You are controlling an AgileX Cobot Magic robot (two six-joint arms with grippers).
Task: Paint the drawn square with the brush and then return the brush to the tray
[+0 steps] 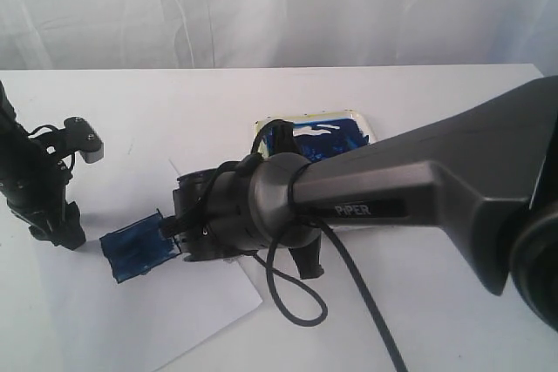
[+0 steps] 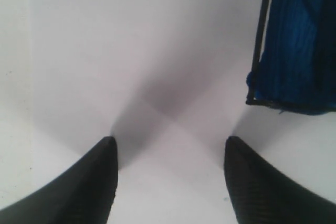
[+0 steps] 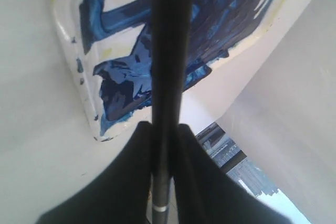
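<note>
Brush [image 3: 167, 51] clamped in right pincer [image 3: 165, 128], blue-smeared tray [image 3: 65, 30] beyond it; left pincer [image 2: 168, 141] spread apart, just beside the painted drawn square [image 2: 299, 40].

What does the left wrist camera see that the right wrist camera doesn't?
Left wrist only: the open, empty left claw above white paper, near the blue-painted drawn square. Right wrist only: the right claw shut on the brush, plus the paint-smeared tray. Both: a black claw and dark blue paint against white.
</note>
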